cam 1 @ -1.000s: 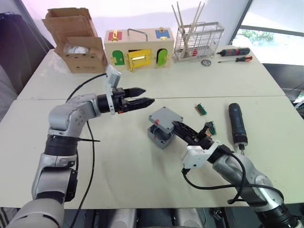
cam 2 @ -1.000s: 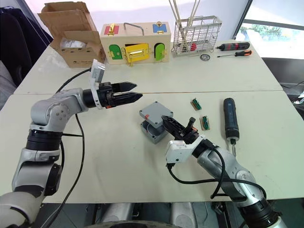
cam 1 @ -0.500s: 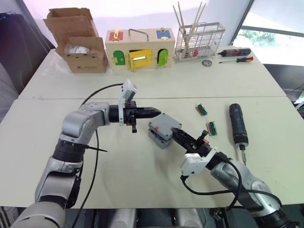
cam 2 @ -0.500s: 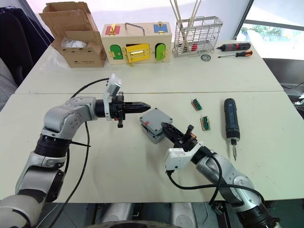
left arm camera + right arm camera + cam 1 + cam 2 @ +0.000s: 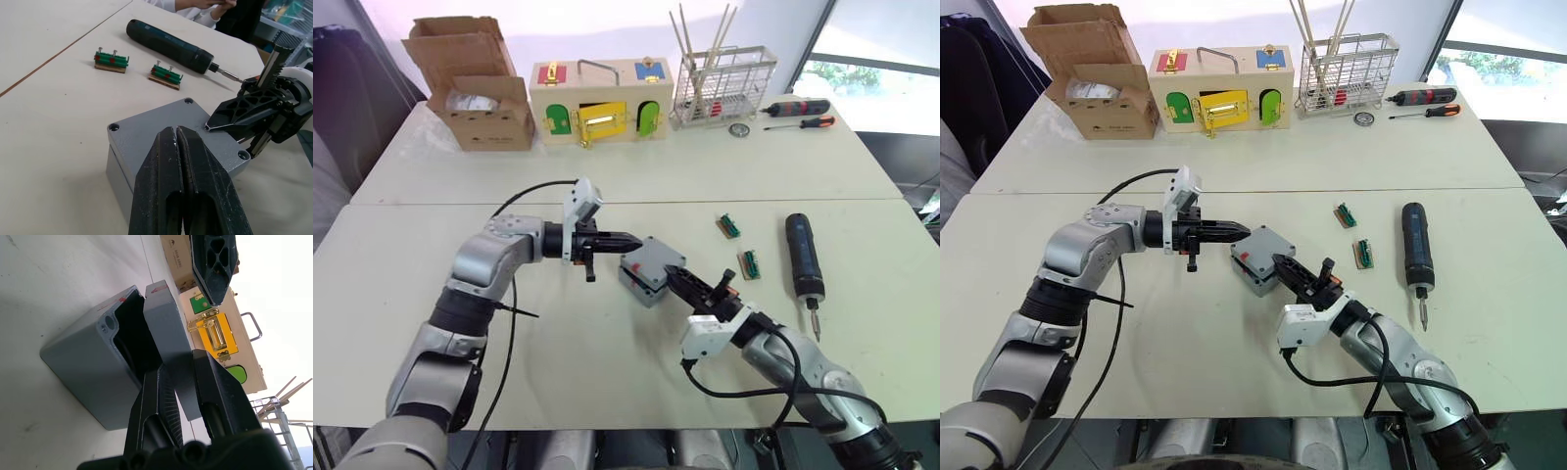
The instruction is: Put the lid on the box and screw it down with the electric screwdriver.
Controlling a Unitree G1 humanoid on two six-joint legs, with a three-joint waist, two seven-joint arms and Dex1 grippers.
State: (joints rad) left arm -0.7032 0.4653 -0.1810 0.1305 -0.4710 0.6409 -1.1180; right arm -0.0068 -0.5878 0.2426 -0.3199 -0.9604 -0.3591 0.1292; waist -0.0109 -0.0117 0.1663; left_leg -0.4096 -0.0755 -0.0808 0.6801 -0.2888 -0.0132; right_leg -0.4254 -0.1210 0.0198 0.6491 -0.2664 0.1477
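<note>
The lid (image 5: 168,333) is pinched at its edge by the right hand (image 5: 1290,271), tilted on the box (image 5: 1252,274). The left hand (image 5: 1234,230), fingers pressed together, is held beside the lid. The electric screwdriver (image 5: 1413,243) lies well apart from the box on the bench (image 5: 1234,333).

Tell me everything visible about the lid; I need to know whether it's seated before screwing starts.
The lid is a flat square grey plate, plastic by its look, with a screw hole in each visible corner and a red mark on one edge. It lies on the box, not fully seated: the right wrist view shows one side lifted, leaving a dark gap. The right gripper is shut on its edge; the left gripper, shut, holds its tips just beside the lid.
</note>
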